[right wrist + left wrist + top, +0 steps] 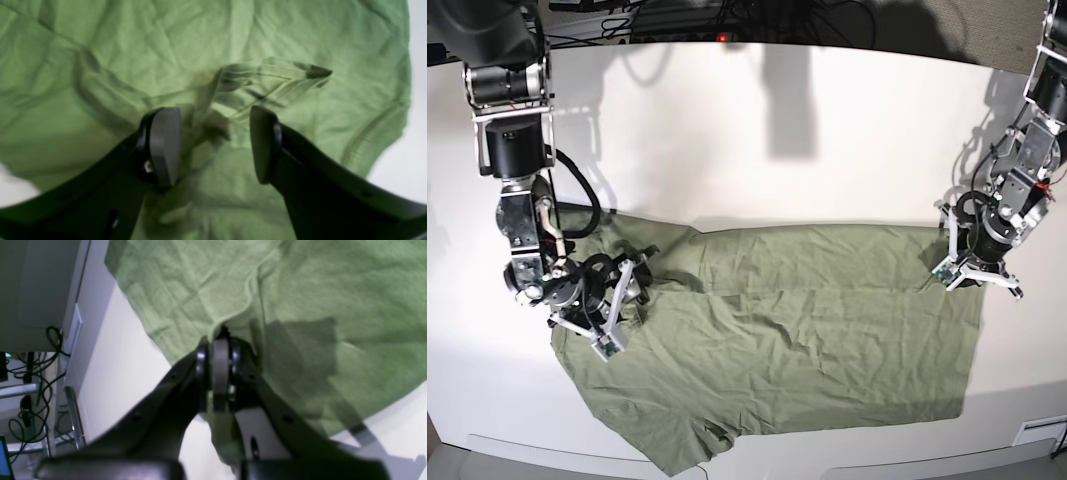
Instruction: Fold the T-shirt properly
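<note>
pinching the t-shirt [186, 290] edge, left gripper [218, 340] is clenched; right gripper [213, 143] hangs released above the cloth.

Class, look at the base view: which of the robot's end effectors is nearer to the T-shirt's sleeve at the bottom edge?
Right. The right end effector hovers up-left of the sleeve; the left end effector pinches the T-shirt's far upper corner.

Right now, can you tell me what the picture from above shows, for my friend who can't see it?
A wrinkled green T-shirt lies spread across a white table, with a robot arm at each end. The left gripper, on the picture's right, pinches the shirt's edge shut. The right gripper, on the picture's left, sits open over the cloth.
</note>
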You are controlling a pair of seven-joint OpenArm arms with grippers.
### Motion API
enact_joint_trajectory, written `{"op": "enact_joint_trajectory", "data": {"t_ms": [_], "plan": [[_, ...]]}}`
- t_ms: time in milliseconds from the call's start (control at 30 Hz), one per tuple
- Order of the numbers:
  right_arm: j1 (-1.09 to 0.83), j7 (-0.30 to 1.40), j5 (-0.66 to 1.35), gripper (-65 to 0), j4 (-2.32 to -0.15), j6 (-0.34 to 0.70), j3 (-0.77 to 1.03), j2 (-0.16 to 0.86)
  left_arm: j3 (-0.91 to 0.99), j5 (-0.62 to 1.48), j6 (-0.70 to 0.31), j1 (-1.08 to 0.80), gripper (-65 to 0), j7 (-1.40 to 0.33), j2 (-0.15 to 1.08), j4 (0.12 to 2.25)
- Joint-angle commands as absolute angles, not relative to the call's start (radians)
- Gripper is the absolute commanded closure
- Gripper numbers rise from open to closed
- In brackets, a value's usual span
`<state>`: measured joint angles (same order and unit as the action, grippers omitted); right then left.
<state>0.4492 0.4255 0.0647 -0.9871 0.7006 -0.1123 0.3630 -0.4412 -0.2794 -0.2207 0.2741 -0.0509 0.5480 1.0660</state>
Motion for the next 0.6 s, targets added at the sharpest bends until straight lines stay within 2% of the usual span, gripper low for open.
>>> {"op": "enact_joint_trajectory", "data": {"t_ms": [0, 133, 300, 400, 567], "plan": [[0.488, 0.407, 0.090, -33.0, -1.026, 0.698, -0.105, 0.377, -0.433, -0.279, -0.208, 0.299, 0.0, -0.033, 0.563, 1.077], [0.487, 0.488, 0.130, -33.0, -1.129, 0.698, -0.105, 0.380, -0.433, -0.279, -0.208, 0.299, 0.0, -0.033, 0.563, 1.077], [0.488, 0.754, 0.350, -33.0, -1.235, 0.698, -0.116, 0.400, -0.433, -0.279, -0.208, 0.299, 0.0, -0.033, 0.562, 1.077], [0.487, 0.834, 0.338, -33.0, -1.234, 0.698, -0.178, 0.428, -0.433, -0.279, -0.208, 0.299, 0.0, -0.033, 0.563, 1.077], [0.507, 0.861, 0.242, -33.0, -1.234, 0.698, -0.414, 0.509, -0.433, -0.279, -0.208, 0.299, 0.0, -0.033, 0.563, 1.077]]}}
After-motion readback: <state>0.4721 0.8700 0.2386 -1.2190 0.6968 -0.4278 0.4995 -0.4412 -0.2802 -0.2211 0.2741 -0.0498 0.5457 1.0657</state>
